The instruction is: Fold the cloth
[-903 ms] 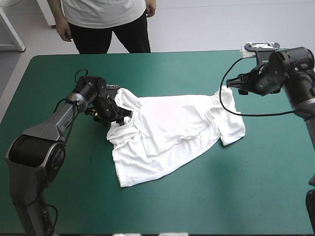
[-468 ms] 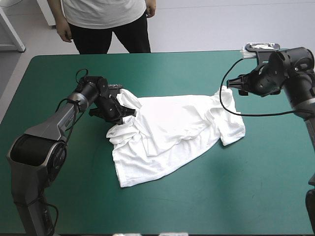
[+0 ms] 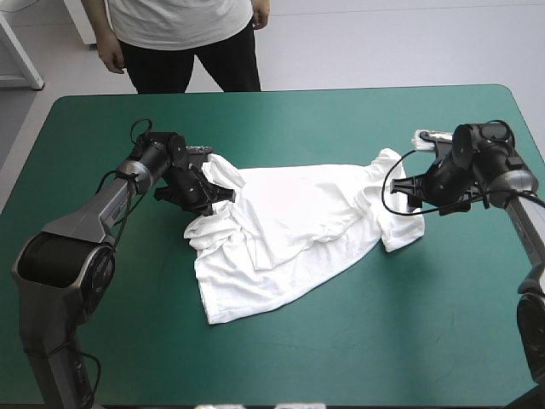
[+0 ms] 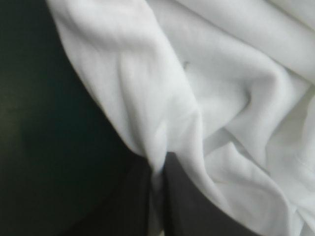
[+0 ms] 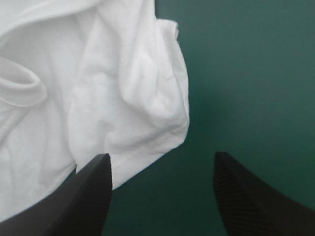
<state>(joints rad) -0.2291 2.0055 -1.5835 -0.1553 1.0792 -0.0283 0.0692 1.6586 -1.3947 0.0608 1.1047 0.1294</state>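
The white T-shirt (image 3: 298,221) lies crumpled and partly spread in the middle of the table. At its left end my left gripper (image 3: 204,194) is shut on a fold of it. In the left wrist view the black fingers (image 4: 182,196) meet with white T-shirt (image 4: 221,98) pinched between them. My right gripper (image 3: 407,194) hovers low at the shirt's right sleeve. Its fingers (image 5: 93,191) stand apart with the sleeve's edge and teal-green cover between them. One finger is at the edge of the sleeve (image 5: 133,98), which lies just ahead of this gripper (image 5: 162,196).
The teal-green cover (image 3: 358,341) stretches wide on the near side of the shirt. The table's far edge (image 3: 281,89) runs behind both arms, and its right edge is close to the right arm.
My left gripper has closed on the shirt's left fold. The right arm has come down and toward the near side, and is now low beside the right sleeve, still open.
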